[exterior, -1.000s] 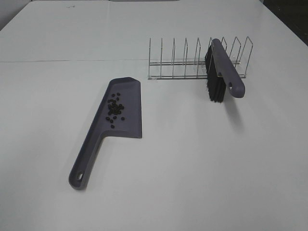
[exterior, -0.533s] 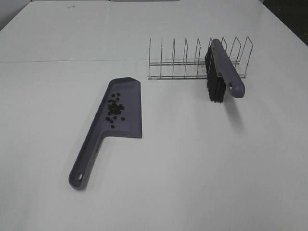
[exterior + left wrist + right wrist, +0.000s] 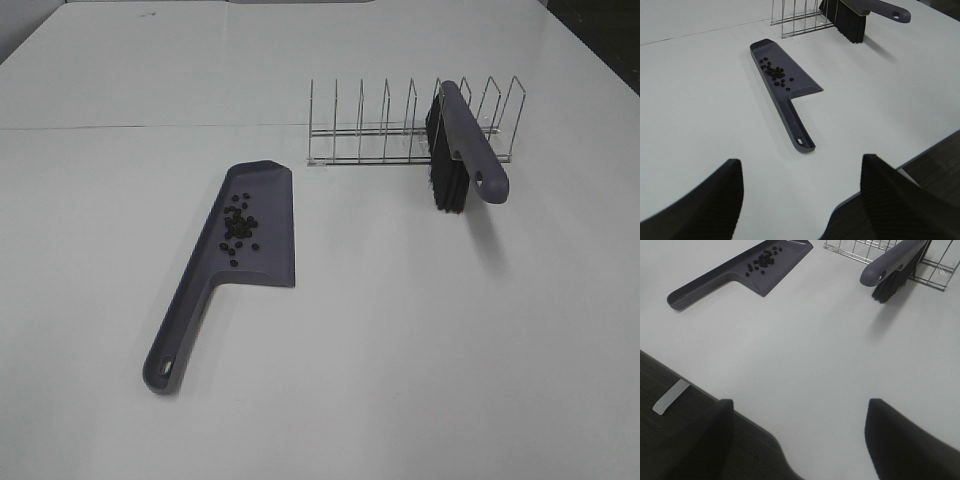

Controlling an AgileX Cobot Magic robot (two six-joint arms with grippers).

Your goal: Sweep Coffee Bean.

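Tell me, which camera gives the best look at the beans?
The left wrist view: the beans look largest there, single beans told apart in the dustpan. The high view shows the beans from above, smaller. The right wrist view has the beans near its edge, smallest.

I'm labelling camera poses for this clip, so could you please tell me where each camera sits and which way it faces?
Exterior high: mounted high, looking down the white table at the dustpan, coffee beans, brush and wire rack; no robot parts show.
Left wrist: low at the table edge, facing the dustpan; left gripper open.
Right wrist: low at the table edge, facing across the table; right gripper open.
All three views show dustpan, beans, brush and rack.
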